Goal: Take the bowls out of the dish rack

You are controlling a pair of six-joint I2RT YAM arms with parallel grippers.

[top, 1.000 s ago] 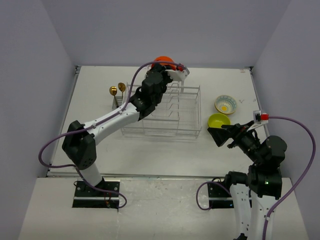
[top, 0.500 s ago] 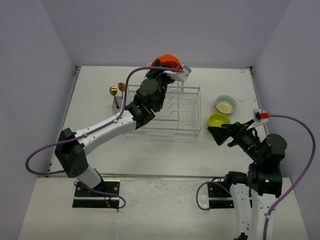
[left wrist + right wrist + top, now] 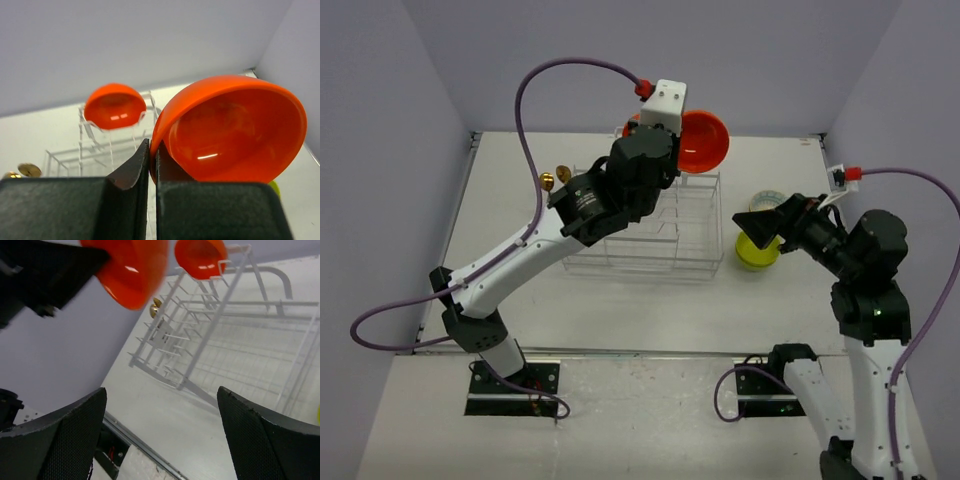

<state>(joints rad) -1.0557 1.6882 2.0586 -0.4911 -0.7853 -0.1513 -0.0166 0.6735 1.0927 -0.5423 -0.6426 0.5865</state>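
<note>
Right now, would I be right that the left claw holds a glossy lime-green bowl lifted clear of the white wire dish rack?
Not quite: the left wrist view shows the left claw pinching a glossy orange-red bowl, not a lime-green one; it is indeed lifted clear of the white wire dish rack.

Noted right gripper (image 3: 161,395) spread wide, nothing between the fingers. Upper left: orange-red bowl (image 3: 132,270) held by dark left gripper (image 3: 85,262), clear of dish rack (image 3: 225,315). At rack's far end, second orange-red bowl (image 3: 200,257) lodged on the wires. Beyond wires, gold spoon (image 3: 156,306) glimpsed.
</note>
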